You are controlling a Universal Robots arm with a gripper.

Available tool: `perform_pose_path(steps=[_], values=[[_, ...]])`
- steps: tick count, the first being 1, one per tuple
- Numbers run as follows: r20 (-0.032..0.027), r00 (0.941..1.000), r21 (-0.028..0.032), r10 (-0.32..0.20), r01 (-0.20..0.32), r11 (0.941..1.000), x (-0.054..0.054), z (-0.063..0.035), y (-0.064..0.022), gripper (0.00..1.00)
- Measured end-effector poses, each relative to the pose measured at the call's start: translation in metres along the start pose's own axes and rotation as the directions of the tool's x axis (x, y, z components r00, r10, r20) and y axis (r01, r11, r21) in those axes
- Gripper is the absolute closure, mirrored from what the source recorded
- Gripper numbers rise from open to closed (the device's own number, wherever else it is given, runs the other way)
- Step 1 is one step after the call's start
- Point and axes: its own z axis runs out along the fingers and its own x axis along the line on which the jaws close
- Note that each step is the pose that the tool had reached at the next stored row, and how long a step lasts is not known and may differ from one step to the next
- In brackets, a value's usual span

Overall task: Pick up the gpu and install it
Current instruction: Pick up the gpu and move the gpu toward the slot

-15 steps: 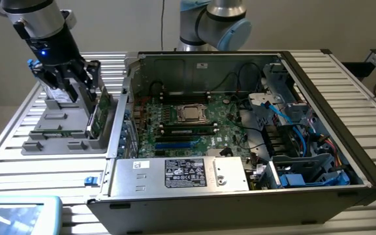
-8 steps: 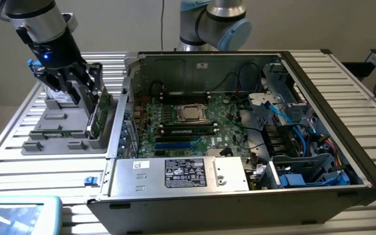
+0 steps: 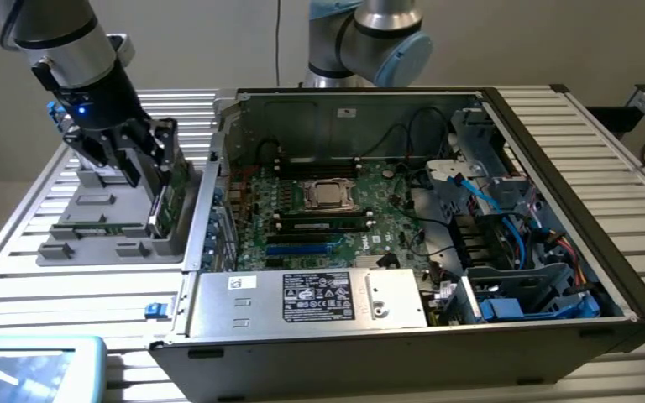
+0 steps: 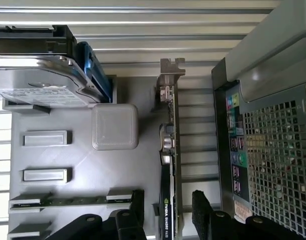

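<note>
Fingers (image 4: 200,205) are standing apart, straddling the gpu (image 4: 170,150) on both faces, not yet clamping. The gripper (image 3: 132,159) is hanging straight down over it because the card is standing on edge in the gray holder tray (image 3: 98,243), leaving its thin top edge reachable. In the exterior view the tray is sitting at nine o'clock of the computer case (image 3: 558,159). The case wall is crowding one finger closely, and the hard drive (image 4: 38,75) is sitting well clear on the other side. The case is lying open, exposing the motherboard (image 3: 322,210).
</note>
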Motion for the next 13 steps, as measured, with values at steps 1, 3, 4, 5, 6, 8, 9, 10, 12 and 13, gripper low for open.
perform_pose_path(steps=[1,3,4,5,6,8,9,10,12,13], values=[[0.0009,1.0000,-0.0015,0.000,0.000,1.0000,0.000,0.0012,-0.0004,0.48],[0.0031,1.0000,-0.0044,0.000,0.000,1.0000,0.000,0.0035,-0.0008,0.48],[0.0041,1.0000,-0.0054,0.000,0.000,1.0000,0.000,0.0048,-0.0010,0.48],[0.0047,1.0000,-0.0059,0.000,0.000,1.0000,0.000,0.0062,-0.0011,0.48],[0.0053,1.0000,-0.0060,0.000,0.000,1.0000,0.000,0.0077,-0.0012,0.48],[0.0063,1.0000,-0.0061,0.000,0.000,1.0000,-0.001,0.0108,-0.0015,0.48],[0.0068,1.0000,-0.0062,0.000,0.000,1.0000,-0.001,0.0124,-0.0016,0.48],[0.0070,1.0000,-0.0064,0.000,0.000,1.0000,-0.001,0.0138,-0.0017,0.48],[0.0070,1.0000,-0.0078,0.000,0.000,1.0000,-0.002,0.0167,-0.0018,0.48],[0.0074,1.0000,-0.0087,0.000,0.000,1.0000,-0.001,0.0178,-0.0018,0.48]])
